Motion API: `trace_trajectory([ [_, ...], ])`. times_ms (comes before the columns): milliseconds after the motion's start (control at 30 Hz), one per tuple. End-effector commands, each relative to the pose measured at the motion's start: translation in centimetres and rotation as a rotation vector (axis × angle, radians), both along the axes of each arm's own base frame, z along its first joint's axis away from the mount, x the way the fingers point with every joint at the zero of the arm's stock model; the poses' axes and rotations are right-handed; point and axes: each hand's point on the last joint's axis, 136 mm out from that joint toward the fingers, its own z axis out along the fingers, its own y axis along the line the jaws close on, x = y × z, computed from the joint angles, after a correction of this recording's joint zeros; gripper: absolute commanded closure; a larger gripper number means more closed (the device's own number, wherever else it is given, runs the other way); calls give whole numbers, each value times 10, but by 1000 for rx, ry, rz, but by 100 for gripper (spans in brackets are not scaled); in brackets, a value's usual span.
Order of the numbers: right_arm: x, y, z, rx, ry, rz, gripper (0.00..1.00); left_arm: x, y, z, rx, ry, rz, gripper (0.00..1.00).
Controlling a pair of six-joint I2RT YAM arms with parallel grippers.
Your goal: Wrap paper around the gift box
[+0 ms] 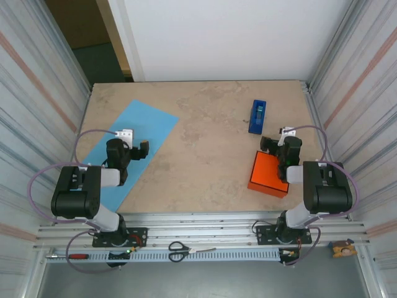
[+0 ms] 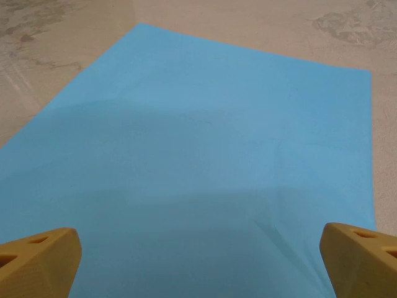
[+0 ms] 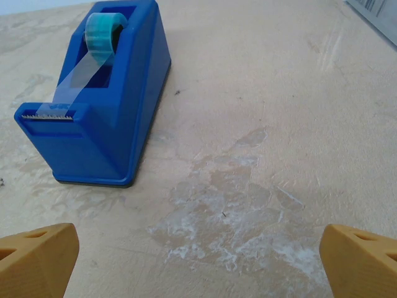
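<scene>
Above paper: left gripper wide apart, empty; near gift box: right gripper likewise

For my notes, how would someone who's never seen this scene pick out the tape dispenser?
Start at the beige table, right half, toward the far edge. The tape dispenser sits there, just beyond the orange gift box. It is a small, narrow dark blue block holding a tape roll, unlike the flat light blue paper on the left.
</scene>
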Motion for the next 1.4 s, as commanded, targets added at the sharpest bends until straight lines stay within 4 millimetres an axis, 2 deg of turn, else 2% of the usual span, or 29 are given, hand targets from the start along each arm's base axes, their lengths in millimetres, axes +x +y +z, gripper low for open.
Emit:
trace_trajectory([
  [0,5,1,6,-17,-13,8,2,7,-2,15,13,-48,-19,1],
  [800,6,1,10,-13,-8,8,2,5,-2,17,-9,-58,-34,1],
  [933,3,-6,29,-12,26,-39,2,0,0,28,3,-105,-15,1],
  [1067,-5,-3,67,58,22,-56,2,-8,12,52,1,-110,66,1],
  [1167,-15,13,93,257,87,-61,2,-14,17,75,-36,-118,108,1],
  [1233,-21,41,112,420,165,37,2,-20,29,91,-141,-95,229,1],
  [1300,-30,78,126,618,220,164,2,-24,28,101,-252,-45,259,1],
  [1367,-44,110,127,759,311,202,2,-34,33,96,-389,50,357,1],
])
